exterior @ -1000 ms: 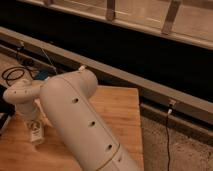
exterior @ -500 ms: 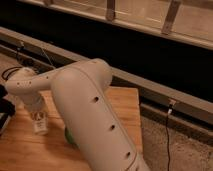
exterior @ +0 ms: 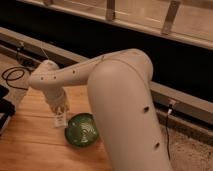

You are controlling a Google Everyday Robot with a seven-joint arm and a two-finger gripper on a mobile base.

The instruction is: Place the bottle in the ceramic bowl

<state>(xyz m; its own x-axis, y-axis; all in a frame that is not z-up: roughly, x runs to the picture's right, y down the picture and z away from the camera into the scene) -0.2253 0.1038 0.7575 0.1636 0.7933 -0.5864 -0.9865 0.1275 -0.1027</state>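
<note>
Bottle (exterior: pixel 60 121) hangs upright, clasped in my gripper (exterior: pixel 59 113), just beside the ceramic bowl (exterior: pixel 82 131), which lies toward the bench's (exterior: pixel 30 142) right edge.

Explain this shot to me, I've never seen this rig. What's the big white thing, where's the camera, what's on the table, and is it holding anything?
The big white shape is the robot's single arm, seen very close, so it fills most of the picture. There is only one camera view. Where the camera is mounted is not on record, but it looks down along the arm toward the work surface.

The arm ends at the left in a two-finger gripper pointing down over a wooden table. The gripper is closed on a small white bottle, held upright just left of the ceramic bowl. The bowl is dark green and glossy, and sits on the table. The bottle is not in it yet.

A dark cable lies coiled on the floor beyond the table's left end.
</note>
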